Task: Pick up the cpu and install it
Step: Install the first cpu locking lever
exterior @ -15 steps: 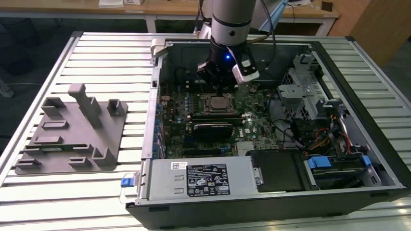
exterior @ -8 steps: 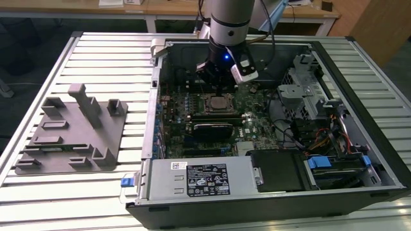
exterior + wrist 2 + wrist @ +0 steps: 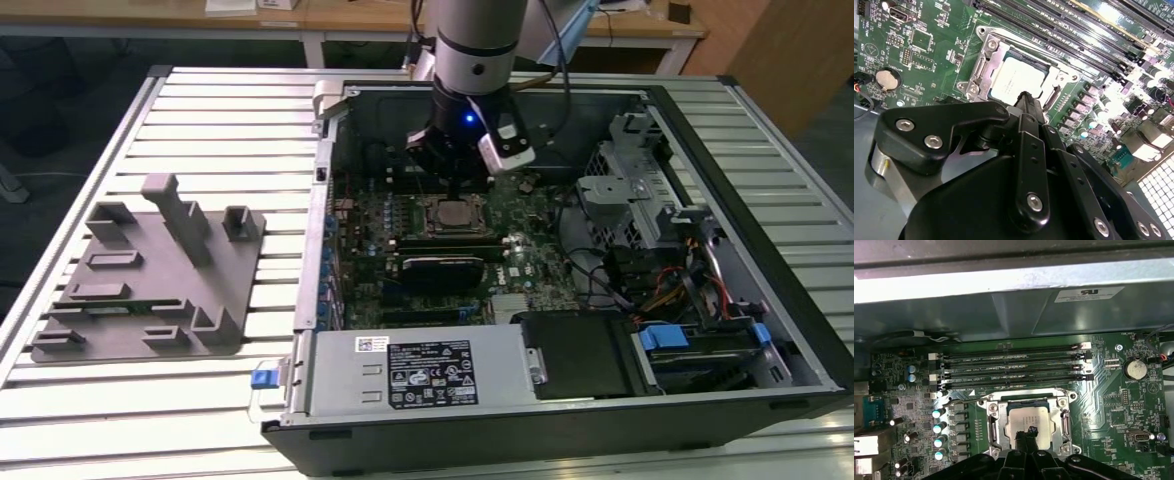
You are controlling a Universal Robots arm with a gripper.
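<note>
Small flat square cpu with shiny silver top: seated in the metal-framed socket on the green motherboard, mid-board, inside the open black computer case lying on the slatted metal worktop. Black claw: fingers together, tip directly over one edge of the chip; whether they touch cannot be told.

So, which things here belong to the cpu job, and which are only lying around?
For the job:
cpu, lying in its socket
gripper, close over the cpu

Not for the job:
grey plastic fixture
power supply
memory slots
coin battery
</note>
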